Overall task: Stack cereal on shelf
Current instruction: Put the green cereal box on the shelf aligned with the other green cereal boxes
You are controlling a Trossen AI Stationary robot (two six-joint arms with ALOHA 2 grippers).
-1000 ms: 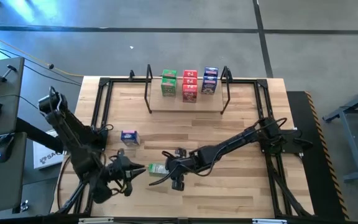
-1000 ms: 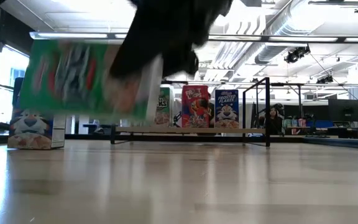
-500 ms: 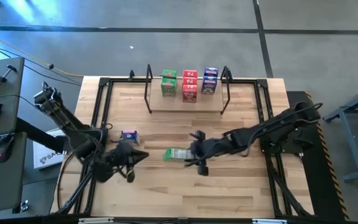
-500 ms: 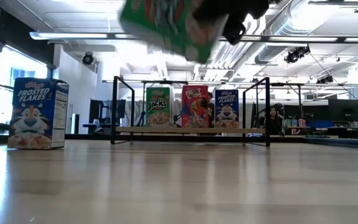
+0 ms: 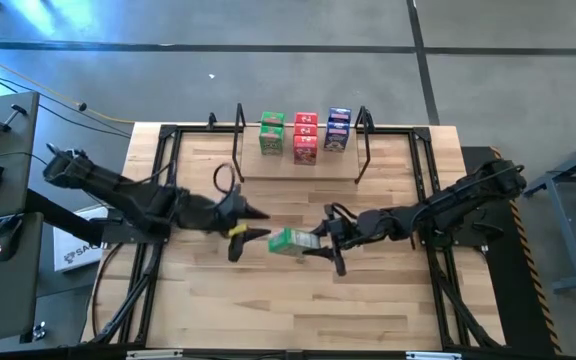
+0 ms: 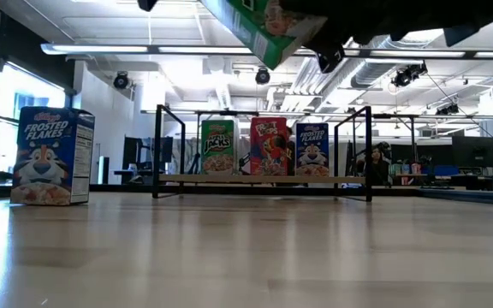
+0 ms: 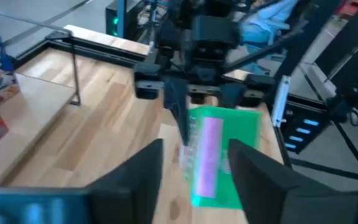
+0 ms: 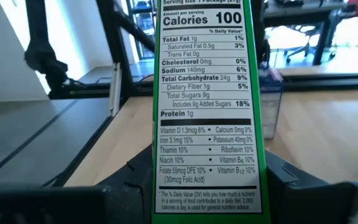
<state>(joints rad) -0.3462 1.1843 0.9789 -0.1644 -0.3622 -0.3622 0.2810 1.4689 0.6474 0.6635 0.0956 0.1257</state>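
Observation:
My right gripper (image 5: 318, 241) is shut on a green cereal box (image 5: 290, 242) held above the middle of the table; the box also shows at the top of the low view (image 6: 264, 26). My left gripper (image 5: 262, 226) is open right beside the box's left end, its fingers (image 7: 135, 177) pointing at the box (image 7: 219, 155); I cannot tell whether they touch. The shelf (image 5: 298, 168) stands at the far edge with a green box (image 5: 271, 135), red boxes (image 5: 305, 138) and a blue box (image 5: 337, 130) upright on its board. My right gripper pinches the green box at its right-hand end (image 8: 207, 190) between its two fingers (image 8: 291, 180), one on each broad face, with the narrow nutrition panel facing the wrist. The fingers come about level from the table's right. The box sticks out past them toward the left, lifted clear and tilted.
A blue Frosted Flakes box (image 6: 54, 154) stands upright on the table at the left; in the high view my left arm covers it. A black metal frame (image 5: 168, 180) runs round the tabletop. Bare wood (image 5: 298, 300) lies toward the near edge.
My right gripper has lifted the green box off the table near the front edge and carried it up, toward the far edge and to the right. My left gripper has gone the same way after it, from the near left toward the table's middle.

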